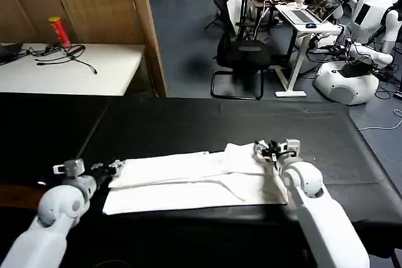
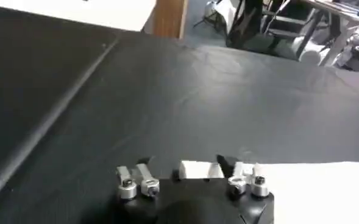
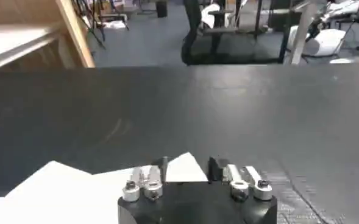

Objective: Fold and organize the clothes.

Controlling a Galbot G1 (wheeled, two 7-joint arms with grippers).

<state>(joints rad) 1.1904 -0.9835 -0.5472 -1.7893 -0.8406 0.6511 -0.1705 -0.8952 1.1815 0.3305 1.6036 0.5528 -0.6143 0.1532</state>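
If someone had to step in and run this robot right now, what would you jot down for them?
Left gripper: at the left end of the white T-shirt, down at the cloth's edge. Its fingers sit either side of that edge; whether they pinch it is unclear.
Right gripper: at the shirt's far right corner, fingers around a raised fold of cloth; grip also unclear.
Shirt: lies on the black tablecloth near the front edge, already folded into a long narrow strip running left to right.
Done: lengthwise folding, it appears.
Left: probably fold the strip across into a compact bundle and set it tidy.
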